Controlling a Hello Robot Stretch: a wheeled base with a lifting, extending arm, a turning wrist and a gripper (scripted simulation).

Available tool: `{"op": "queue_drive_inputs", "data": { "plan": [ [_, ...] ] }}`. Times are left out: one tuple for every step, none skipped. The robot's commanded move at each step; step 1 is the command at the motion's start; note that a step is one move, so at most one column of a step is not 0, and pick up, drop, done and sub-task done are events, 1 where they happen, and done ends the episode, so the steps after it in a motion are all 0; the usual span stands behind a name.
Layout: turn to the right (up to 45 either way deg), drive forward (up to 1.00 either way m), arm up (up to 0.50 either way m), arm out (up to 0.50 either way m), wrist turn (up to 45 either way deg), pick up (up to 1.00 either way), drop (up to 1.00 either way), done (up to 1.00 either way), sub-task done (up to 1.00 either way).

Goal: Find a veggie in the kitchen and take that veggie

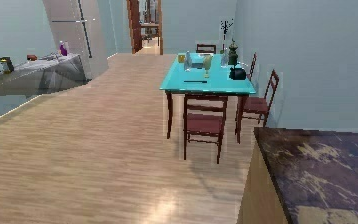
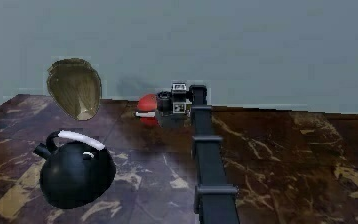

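Red veggie (image 2: 145, 107) at the tool (image 2: 164, 104) by the far counter (image 2: 287, 150) edge — hold unclear — kettle (image 2: 77, 172) well apart.

We take the kettle (image 2: 75, 170) as our mark on the counter (image 2: 287, 165): it is the bulkiest block, and behind it by the wall (image 2: 247, 40) a tan bowl-like piece (image 2: 75, 87) stands on edge, with bare stone between them. To the kettle's right and farther back a red round thing (image 2: 144, 105) lies at the gripper (image 2: 159, 104), and the arm (image 2: 209, 150) crosses the counter there; beyond the arm, farthest from the kettle, the stone runs bare to the wall.
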Motion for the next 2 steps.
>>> {"op": "queue_drive_inputs", "data": {
  "plan": [
    [0.0,0.0,0.0,0.0,0.0,1.0,0.0,0.0,0.0],
    [0.0,0.0,0.1,0.0,0.0,0.0,0.0,0.0,0.0]
  ]
}}
